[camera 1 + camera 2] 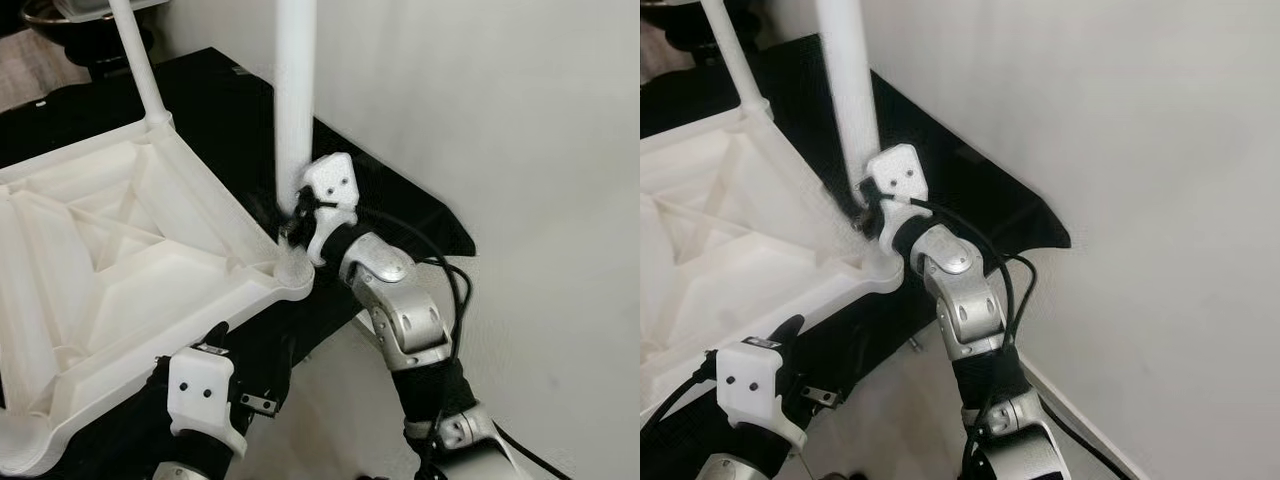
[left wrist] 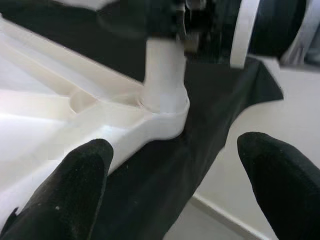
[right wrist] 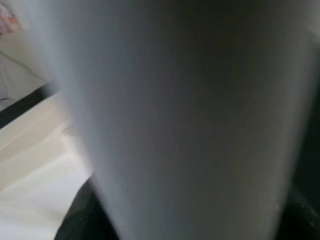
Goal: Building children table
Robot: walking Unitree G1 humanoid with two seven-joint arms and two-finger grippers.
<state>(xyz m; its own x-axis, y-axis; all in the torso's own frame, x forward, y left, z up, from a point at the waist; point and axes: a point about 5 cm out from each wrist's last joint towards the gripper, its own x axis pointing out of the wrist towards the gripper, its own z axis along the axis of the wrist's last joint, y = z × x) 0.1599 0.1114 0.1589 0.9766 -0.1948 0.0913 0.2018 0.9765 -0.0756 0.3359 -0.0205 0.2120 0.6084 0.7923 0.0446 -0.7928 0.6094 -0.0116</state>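
Table leg [image 1: 295,90] upright in corner socket, right gripper [image 1: 296,208] fingers around base.

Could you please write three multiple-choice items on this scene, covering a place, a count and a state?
1. Where is the right end effector?
A. At the base of the near leg
B. On the floor
C. On the far leg

2. How many legs stand on the upturned tabletop?
A. None
B. Two
C. Four

3. How is the left end effector?
A. Shut on a leg
B. Open, holding nothing
C. Shut on the cloth

Answers: 1 A, it sits where the near leg meets the corner; 2 B, two white legs rise from corners; 3 B, its fingers are spread apart.
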